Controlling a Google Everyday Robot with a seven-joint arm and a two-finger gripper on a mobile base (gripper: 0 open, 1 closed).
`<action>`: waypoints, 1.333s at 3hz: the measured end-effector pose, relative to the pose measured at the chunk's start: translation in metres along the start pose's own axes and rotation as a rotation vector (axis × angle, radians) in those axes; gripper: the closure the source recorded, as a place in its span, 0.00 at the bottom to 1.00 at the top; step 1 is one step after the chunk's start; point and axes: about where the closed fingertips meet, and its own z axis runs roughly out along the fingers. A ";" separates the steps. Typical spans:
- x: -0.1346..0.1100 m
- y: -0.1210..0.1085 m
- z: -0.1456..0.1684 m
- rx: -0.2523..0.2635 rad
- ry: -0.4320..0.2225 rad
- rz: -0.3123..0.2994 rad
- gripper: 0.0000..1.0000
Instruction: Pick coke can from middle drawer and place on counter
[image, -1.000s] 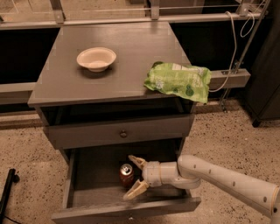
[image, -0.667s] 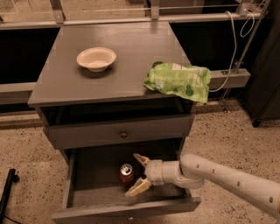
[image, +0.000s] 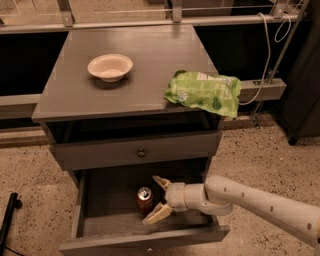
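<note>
The coke can (image: 144, 199) is small and dark red with a shiny silver top, and it stands upright on the dark floor of the pulled-out middle drawer (image: 115, 241), roughly midway across it. The gripper (image: 157, 198) reaches into the same drawer from its right side, its two pale fingers spread wide and facing the can, holding nothing. Above the drawer, the grey counter (image: 145, 65) carries a cream bowl (image: 110, 66) and a green bag (image: 204, 92).
</note>
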 end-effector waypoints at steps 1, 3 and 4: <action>0.006 -0.010 0.004 0.022 0.026 0.007 0.00; 0.012 -0.022 0.027 0.016 -0.013 -0.078 0.00; 0.029 -0.021 0.031 0.029 0.014 -0.080 0.00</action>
